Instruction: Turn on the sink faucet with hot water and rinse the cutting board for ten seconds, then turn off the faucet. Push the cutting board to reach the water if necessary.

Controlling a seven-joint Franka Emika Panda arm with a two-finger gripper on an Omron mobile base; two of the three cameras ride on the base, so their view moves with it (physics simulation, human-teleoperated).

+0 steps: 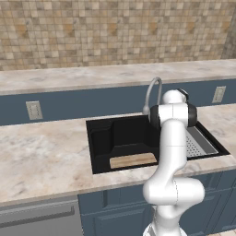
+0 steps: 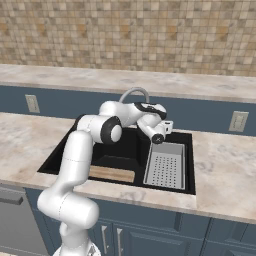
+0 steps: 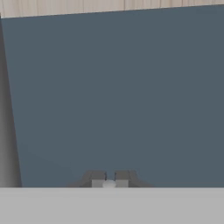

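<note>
The tool (image 2: 165, 128), its fingers almost together and gripping nothing, sits at centre-right of the right base view, beside the thin silver-grey gooseneck faucet (image 2: 134, 92), probably to work its handle. No stream runs. The flat light-tan wooden cutting board (image 1: 133, 160) lies low in the matte black rectangular sink (image 1: 102, 138), at its near wall, left of the spout.

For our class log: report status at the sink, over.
Gripper near the sink faucet, jaws nearly closed, empty. Cutting board flat in sink, dry; no water running. Nothing blocking.
</note>
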